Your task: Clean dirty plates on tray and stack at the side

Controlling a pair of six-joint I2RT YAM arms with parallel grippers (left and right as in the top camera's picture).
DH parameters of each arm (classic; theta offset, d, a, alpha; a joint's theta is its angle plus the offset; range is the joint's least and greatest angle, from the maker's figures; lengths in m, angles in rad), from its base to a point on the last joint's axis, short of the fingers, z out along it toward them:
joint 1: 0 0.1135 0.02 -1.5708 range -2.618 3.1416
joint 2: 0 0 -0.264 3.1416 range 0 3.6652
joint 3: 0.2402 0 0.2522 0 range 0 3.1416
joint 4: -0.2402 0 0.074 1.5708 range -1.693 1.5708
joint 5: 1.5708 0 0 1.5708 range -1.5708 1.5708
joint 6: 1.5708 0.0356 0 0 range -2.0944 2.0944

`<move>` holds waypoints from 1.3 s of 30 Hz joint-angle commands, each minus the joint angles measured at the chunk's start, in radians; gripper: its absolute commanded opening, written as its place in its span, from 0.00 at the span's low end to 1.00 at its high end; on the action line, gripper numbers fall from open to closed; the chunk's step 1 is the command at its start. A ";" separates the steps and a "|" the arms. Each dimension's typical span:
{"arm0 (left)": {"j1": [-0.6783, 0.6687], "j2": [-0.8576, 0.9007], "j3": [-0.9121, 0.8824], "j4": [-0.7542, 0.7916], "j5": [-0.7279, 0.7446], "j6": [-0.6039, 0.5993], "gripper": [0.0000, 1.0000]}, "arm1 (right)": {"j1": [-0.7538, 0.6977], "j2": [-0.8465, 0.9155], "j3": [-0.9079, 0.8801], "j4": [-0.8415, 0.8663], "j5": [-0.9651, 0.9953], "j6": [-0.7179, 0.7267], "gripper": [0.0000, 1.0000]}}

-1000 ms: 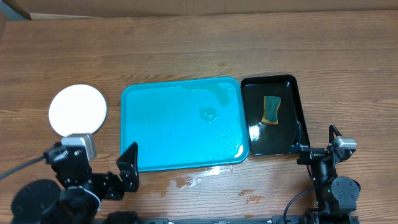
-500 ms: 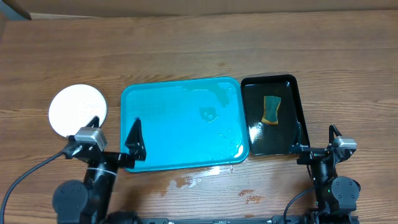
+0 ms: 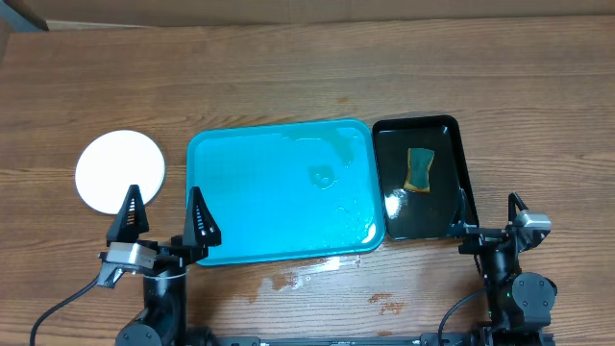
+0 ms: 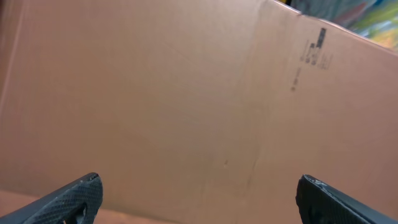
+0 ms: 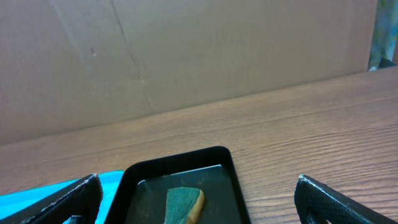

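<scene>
Overhead, what do we see that our wrist cameras miss?
— The plates (image 3: 120, 171), just ahead-left of our left gripper (image 3: 163, 197). Left wrist shows only cardboard (image 4: 155, 93). Both grippers gape wide, empty; our right gripper (image 5: 198, 186) faces the sponge (image 5: 181, 204).

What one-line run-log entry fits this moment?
white plate: left of turquoise tray; tray: no plates; sponge: in black tray; left gripper: open; right gripper: open
</scene>
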 commanded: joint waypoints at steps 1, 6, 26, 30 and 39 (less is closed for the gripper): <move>-0.004 -0.028 -0.051 0.001 -0.037 -0.020 1.00 | 0.006 -0.006 -0.011 0.006 -0.002 0.001 1.00; -0.003 -0.043 -0.114 -0.004 -0.060 -0.018 1.00 | 0.006 -0.006 -0.011 0.006 -0.002 0.001 1.00; 0.026 -0.050 -0.143 -0.400 0.040 0.301 1.00 | 0.005 -0.006 -0.011 0.006 -0.002 0.001 1.00; 0.026 -0.050 -0.143 -0.401 0.039 0.359 1.00 | 0.006 -0.006 -0.011 0.006 -0.002 0.001 1.00; 0.026 -0.050 -0.143 -0.400 0.038 0.359 1.00 | 0.005 -0.006 -0.011 0.006 -0.002 0.001 1.00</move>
